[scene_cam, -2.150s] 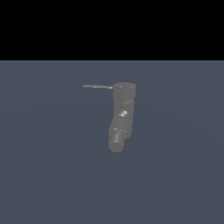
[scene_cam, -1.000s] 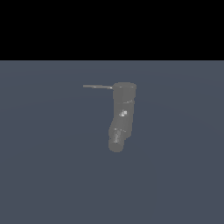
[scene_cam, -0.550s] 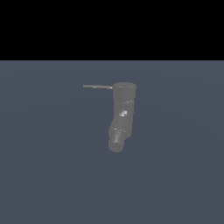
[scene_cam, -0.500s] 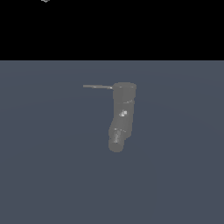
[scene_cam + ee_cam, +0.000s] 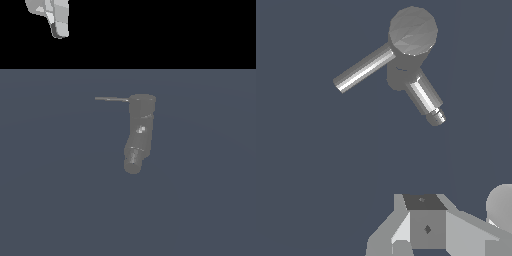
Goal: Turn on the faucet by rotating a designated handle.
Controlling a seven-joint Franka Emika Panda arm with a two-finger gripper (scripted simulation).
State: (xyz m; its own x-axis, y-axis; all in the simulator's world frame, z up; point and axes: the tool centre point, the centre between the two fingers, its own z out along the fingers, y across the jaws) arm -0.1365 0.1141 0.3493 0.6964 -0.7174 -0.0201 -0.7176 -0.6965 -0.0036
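The faucet [image 5: 140,129] is a dull grey thick cylinder with a flat top cap, bending down to a round ribbed spout. It stands mid-scene in the exterior view. The handle [image 5: 111,99] is a thin grey rod sticking out from the faucet's top toward the exterior view's left. My gripper [image 5: 59,30] is white and hangs high at the exterior view's top left, well above the handle and apart from it. In the wrist view the faucet [image 5: 412,32] shows from above, with the handle [image 5: 363,68] to one side. My gripper [image 5: 426,227] shows only partly; its opening is unclear.
A flat blue-grey floor [image 5: 200,200] spreads around the faucet. The background above it is black. Nothing else stands in view.
My gripper has come down into the exterior view at the top left, where earlier it was out of frame. The faucet and handle have not moved.
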